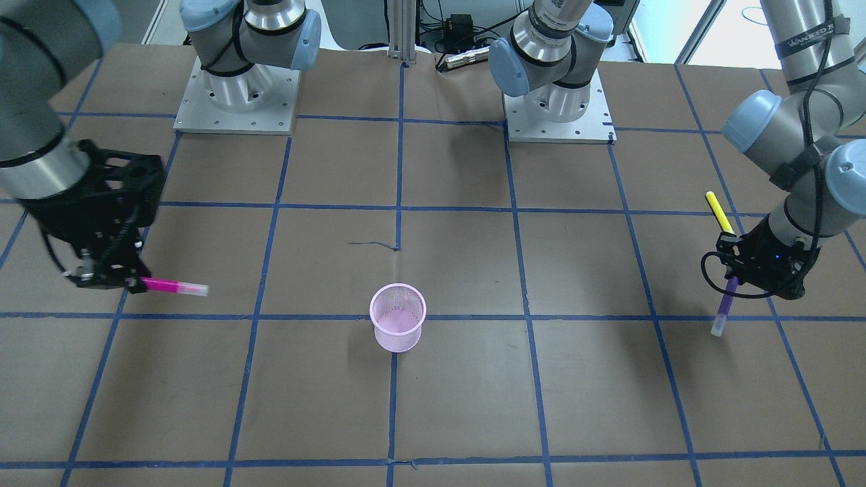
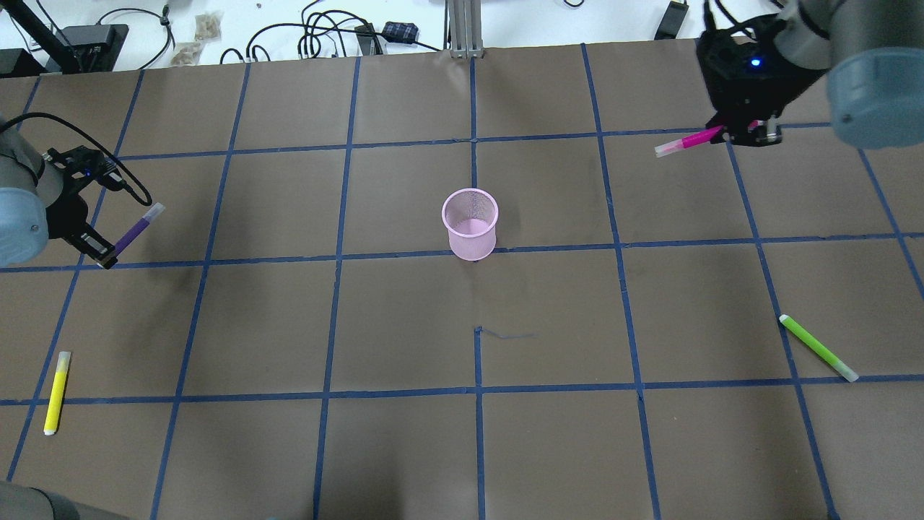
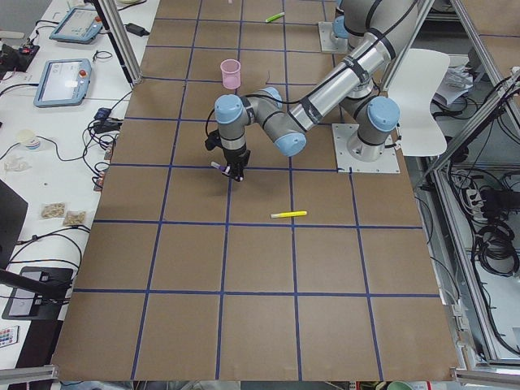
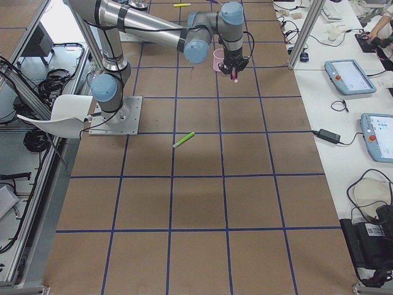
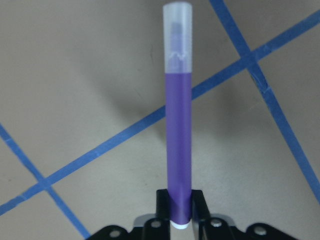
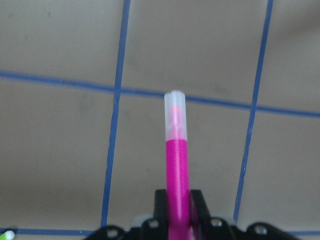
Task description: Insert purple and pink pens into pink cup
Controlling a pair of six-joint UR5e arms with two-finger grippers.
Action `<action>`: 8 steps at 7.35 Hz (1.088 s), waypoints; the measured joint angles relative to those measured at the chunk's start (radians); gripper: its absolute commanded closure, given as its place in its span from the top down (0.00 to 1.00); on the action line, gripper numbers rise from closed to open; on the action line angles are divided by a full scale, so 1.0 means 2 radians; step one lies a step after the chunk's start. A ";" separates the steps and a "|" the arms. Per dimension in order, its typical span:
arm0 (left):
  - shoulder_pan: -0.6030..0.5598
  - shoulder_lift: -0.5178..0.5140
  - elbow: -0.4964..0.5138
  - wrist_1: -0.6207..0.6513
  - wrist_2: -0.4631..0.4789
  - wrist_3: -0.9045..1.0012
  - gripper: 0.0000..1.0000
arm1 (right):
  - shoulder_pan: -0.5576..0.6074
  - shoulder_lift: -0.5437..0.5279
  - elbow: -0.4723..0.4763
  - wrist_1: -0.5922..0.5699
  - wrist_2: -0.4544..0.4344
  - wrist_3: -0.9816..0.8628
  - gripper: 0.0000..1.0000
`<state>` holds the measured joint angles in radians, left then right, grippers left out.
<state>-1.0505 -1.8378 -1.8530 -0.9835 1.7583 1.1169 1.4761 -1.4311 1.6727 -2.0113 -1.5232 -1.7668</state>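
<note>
The pink mesh cup [image 2: 471,232] stands upright near the table's middle; it also shows in the front view [image 1: 398,316]. My left gripper [image 2: 107,254] is shut on the purple pen [image 2: 137,230], held above the table far left of the cup; the wrist view shows the purple pen [image 5: 179,145] clamped at its base. My right gripper [image 2: 729,131] is shut on the pink pen [image 2: 689,141], held above the table at the far right; the pink pen [image 6: 177,175] points out from the jaws, its clear cap forward.
A yellow pen [image 2: 56,392] lies on the table at the near left. A green pen [image 2: 818,347] lies at the near right. Cables and boxes line the far edge [image 2: 346,36]. Both arm bases [image 1: 237,101] stand at the robot's side.
</note>
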 measured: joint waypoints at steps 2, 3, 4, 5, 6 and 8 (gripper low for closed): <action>-0.036 0.006 0.022 -0.006 0.028 0.000 0.00 | 0.131 0.026 -0.005 -0.048 -0.087 0.174 0.04; -0.053 0.007 0.031 -0.007 0.042 0.000 0.00 | 0.183 0.046 -0.012 -0.060 -0.135 0.232 0.03; -0.071 0.008 0.038 -0.007 0.057 0.000 0.00 | 0.225 0.069 -0.023 -0.065 -0.184 0.272 0.02; -0.090 0.010 0.044 -0.007 0.072 0.000 0.00 | 0.256 0.094 -0.034 -0.067 -0.231 0.305 0.02; -0.111 0.011 0.048 -0.007 0.091 0.000 0.00 | 0.279 0.117 -0.044 -0.068 -0.269 0.332 0.03; -0.144 0.013 0.053 -0.006 0.118 0.004 0.00 | 0.308 0.151 -0.054 -0.068 -0.303 0.350 0.05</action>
<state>-1.3390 -1.8110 -1.7474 -0.9965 1.9939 1.1253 2.0921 -1.1297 1.5645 -2.1482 -2.1288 -1.0671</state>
